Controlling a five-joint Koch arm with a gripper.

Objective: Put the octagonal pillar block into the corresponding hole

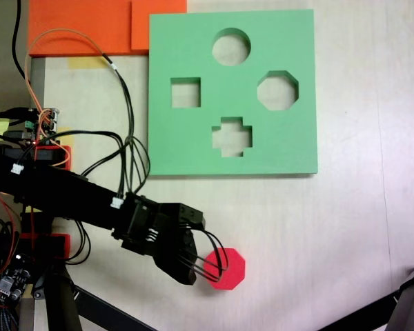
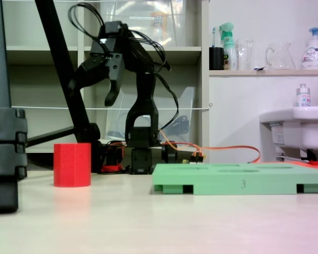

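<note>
The jaws [image 2: 103, 79] hang apart and empty, raised above the octagonal pillar block [image 1: 226, 269], which stands upright on the table [image 1: 345, 227] just at their three o'clock in the top-down fixed view, with the corresponding hole [image 1: 277, 90] far off toward one o'clock.

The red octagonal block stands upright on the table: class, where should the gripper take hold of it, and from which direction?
Grip the octagonal pillar block across two opposite flat side faces, near mid-height, coming straight down from above. It stands upright on the table, apart from the green board, and its parallel faces probably suit the jaws. The gripper hangs above it, jaws apart.
</note>
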